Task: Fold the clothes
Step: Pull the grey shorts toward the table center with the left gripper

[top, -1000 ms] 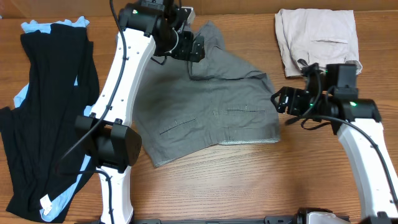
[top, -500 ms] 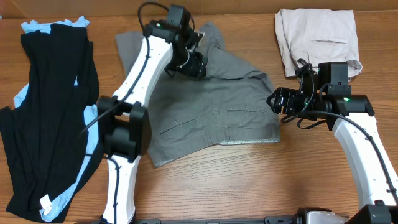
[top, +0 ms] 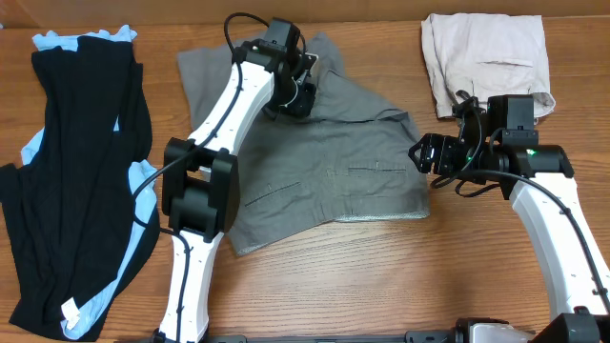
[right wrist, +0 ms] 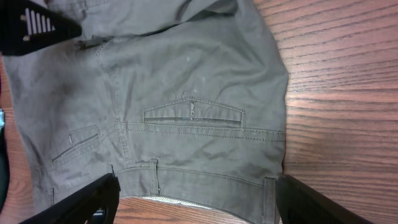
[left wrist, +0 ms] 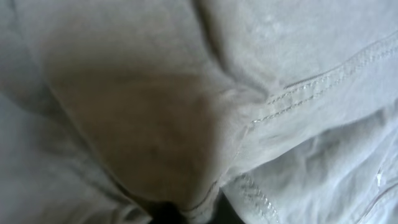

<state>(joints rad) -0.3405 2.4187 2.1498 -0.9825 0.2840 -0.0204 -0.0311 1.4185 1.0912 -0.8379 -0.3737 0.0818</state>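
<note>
The clothes, a pair of medium-grey shorts [top: 324,162], lie spread on the table with the back pockets up and the waistband toward the front edge. My left gripper [top: 297,95] is down on the upper leg part and shut on a bunched fold of the grey cloth. In the left wrist view that cloth [left wrist: 155,93] fills the picture and hides the fingers. My right gripper [top: 426,155] hovers open at the shorts' right edge. In the right wrist view the waistband [right wrist: 205,180] lies between its spread fingers [right wrist: 81,202], apart from them.
Pale beige shorts [top: 486,57] lie folded at the back right, close behind the right arm. Long black and light-blue garments [top: 81,171] cover the left side. Bare wooden table [top: 381,276] shows in front of the grey shorts.
The left gripper has come down onto the grey shorts and shut on a fold of the cloth. The right gripper has not moved and stays open.
</note>
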